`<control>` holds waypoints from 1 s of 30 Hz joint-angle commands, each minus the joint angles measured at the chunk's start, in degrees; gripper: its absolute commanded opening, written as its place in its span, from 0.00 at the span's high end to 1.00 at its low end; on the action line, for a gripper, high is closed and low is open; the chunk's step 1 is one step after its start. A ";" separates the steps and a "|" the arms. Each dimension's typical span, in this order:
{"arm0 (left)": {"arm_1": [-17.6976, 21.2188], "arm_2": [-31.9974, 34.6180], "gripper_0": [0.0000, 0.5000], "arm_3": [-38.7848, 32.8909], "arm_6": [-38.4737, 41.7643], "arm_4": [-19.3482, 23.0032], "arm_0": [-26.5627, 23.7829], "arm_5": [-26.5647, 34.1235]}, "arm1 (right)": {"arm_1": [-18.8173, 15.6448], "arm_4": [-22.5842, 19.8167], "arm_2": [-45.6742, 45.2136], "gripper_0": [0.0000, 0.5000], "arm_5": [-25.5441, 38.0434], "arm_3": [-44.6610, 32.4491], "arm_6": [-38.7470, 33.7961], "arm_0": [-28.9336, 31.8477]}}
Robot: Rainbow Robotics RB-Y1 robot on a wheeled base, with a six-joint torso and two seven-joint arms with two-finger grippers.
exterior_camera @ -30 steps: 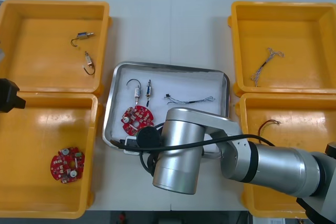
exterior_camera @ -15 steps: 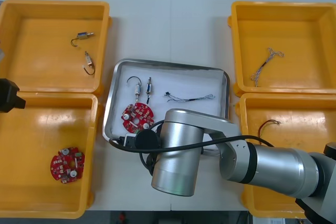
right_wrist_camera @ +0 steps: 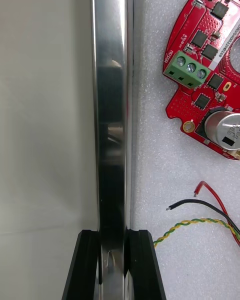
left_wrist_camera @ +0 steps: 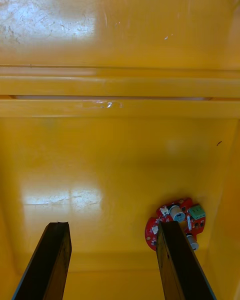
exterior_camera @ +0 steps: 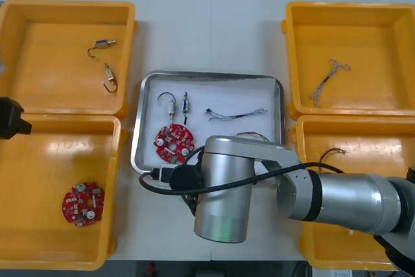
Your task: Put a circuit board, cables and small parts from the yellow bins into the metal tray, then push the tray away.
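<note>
My right gripper (right_wrist_camera: 112,240) has its fingers narrowed onto the rim of the metal tray (exterior_camera: 137,134) near the middle of its 6 o'clock side, pinching it as far as I can judge. The circuit board (exterior_camera: 173,142) lies inside there, with the red and yellow cable (right_wrist_camera: 200,225) near it. My left gripper (left_wrist_camera: 112,227) hangs wide open and empty over the table's 8 o'clock yellow bin (left_wrist_camera: 100,155).

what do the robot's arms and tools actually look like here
The right arm is fat brushed-silver cylinders with a black ring at one joint and a black cable looping across it. The right tool, at the tray rim, has flat black square-tipped fingers. The left tool, over a yellow bin, has black bar-shaped fingers.
</note>
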 commanded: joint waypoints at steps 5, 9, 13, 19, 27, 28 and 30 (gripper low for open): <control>2.37 1.51 0.00 -1.77 -2.62 -0.56 1.19 0.37 | -2.03 1.44 1.57 1.00 -0.47 -2.02 1.60 -4.53; 2.37 1.51 0.00 -1.77 -2.62 -0.56 1.19 0.37 | -1.94 2.05 1.57 1.00 -0.56 -1.76 1.51 -6.02; 2.37 1.51 0.00 -1.77 -2.62 -0.56 1.19 0.37 | -1.76 2.58 1.57 1.00 -0.56 -0.70 1.86 -7.69; 2.37 1.51 0.00 -1.77 -2.62 -0.56 1.19 0.37 | -1.41 3.55 1.57 1.00 -0.56 0.97 2.21 -9.89; 2.37 1.51 0.00 -1.77 -2.62 -0.56 1.19 0.37 | -0.89 3.72 1.40 1.00 -1.09 5.36 2.30 -13.67; 2.37 1.51 0.00 -1.77 -2.62 -0.56 1.19 0.37 | -0.89 3.72 1.48 1.00 -1.18 5.72 2.30 -14.02; 2.37 1.51 0.00 -1.77 -2.62 -0.56 1.19 0.37 | -0.62 3.72 1.40 1.00 -1.35 6.68 2.30 -14.90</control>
